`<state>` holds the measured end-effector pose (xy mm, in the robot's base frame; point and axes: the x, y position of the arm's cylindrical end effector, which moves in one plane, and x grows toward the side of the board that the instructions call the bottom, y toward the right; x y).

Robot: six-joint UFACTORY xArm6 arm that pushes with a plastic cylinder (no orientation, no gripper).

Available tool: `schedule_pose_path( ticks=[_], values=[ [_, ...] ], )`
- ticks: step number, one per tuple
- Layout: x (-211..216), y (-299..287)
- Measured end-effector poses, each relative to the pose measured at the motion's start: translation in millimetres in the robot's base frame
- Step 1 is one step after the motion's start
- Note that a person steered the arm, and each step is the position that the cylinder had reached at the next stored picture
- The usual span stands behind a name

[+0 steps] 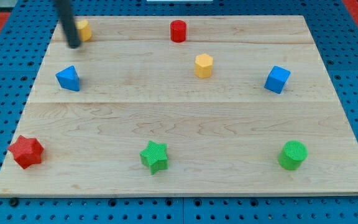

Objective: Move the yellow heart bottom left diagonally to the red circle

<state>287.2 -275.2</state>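
At the board's top-left corner, your bare rod tip, holding nothing, touches the yellow heart, well left of the red circle; an off-centre push could spin it away.

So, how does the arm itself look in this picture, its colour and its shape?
Only the rod shows: a straight, dark, almost black cylinder, plain, with no cable, marking or sleeve visible. It enters from the view's top, slightly tilted. My tip is rounded, just at the view's left of the yellow heart-shaped block. The rest of the arm is out of view.
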Motion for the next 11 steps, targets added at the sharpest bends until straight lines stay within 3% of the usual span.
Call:
schedule_pose_path(
  ticks=[1, 2, 6, 8, 9, 11],
  values=[
    [-26, -21],
    [-50, 13],
    [-26, 139],
    [-58, 118],
    [-57, 162],
    [-14, 246]
  ],
)
